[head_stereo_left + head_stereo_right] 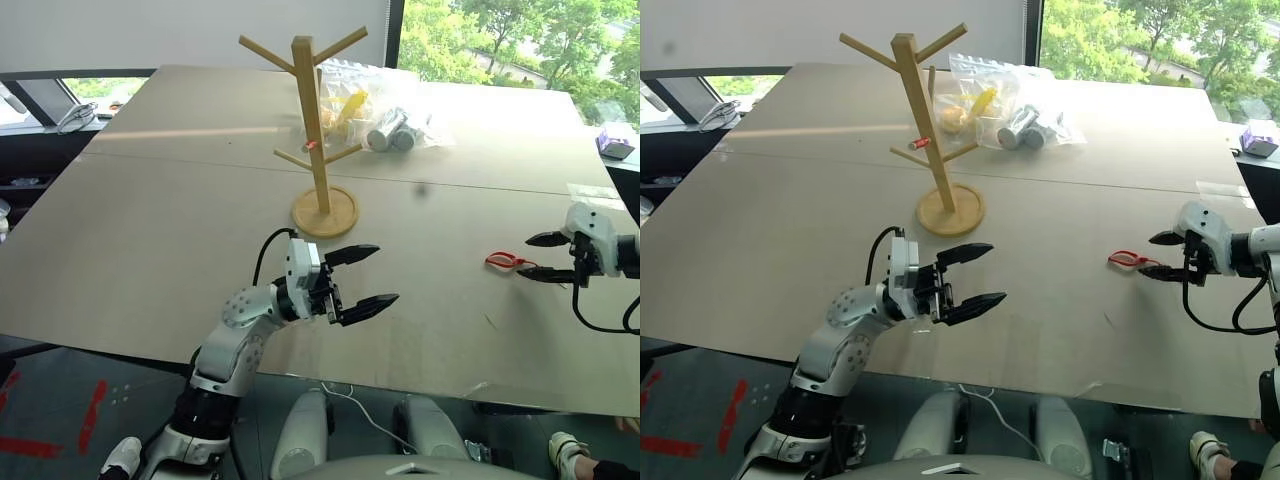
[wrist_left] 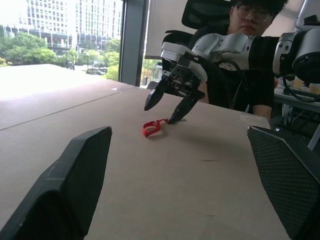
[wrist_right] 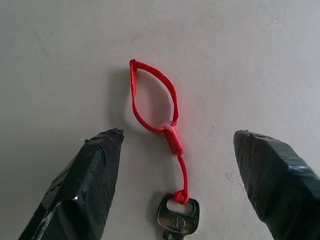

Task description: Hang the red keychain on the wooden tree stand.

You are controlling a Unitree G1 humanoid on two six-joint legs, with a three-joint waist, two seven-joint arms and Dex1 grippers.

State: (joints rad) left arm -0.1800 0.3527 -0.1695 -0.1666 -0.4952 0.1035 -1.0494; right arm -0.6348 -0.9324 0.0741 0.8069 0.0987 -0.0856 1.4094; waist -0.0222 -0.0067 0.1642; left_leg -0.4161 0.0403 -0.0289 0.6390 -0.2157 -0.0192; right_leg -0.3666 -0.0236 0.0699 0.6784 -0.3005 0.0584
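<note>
My left gripper (image 1: 362, 275) hangs over the near part of the table (image 1: 160, 230), left of centre, pointing toward the right. Its two black fingers (image 2: 75, 185) stand wide apart with nothing between them.

Farther back, just left of the middle, the wooden tree stand (image 1: 315, 130) stands upright on its round disc base, its pegs angled upward. A small red bit (image 1: 312, 146) shows at the post near the lower pegs; I cannot tell what it is. Behind the stand, to the right and at the far side of the table, lies a clear plastic bag (image 1: 385, 115) with yellow and silvery things inside.

To the right, near the table's right edge, the red keychain (image 3: 160, 117) lies flat on the tabletop, its cord loop pointing away from my hand and its silvery key (image 3: 178, 215) nearest the wrist. My right gripper (image 1: 549, 256) is just above it, tilted down, its fingers (image 3: 82, 185) partly open on either side of the cord without touching it. Beyond this arm a person (image 2: 250, 50) in dark clothes sits in a chair.
</note>
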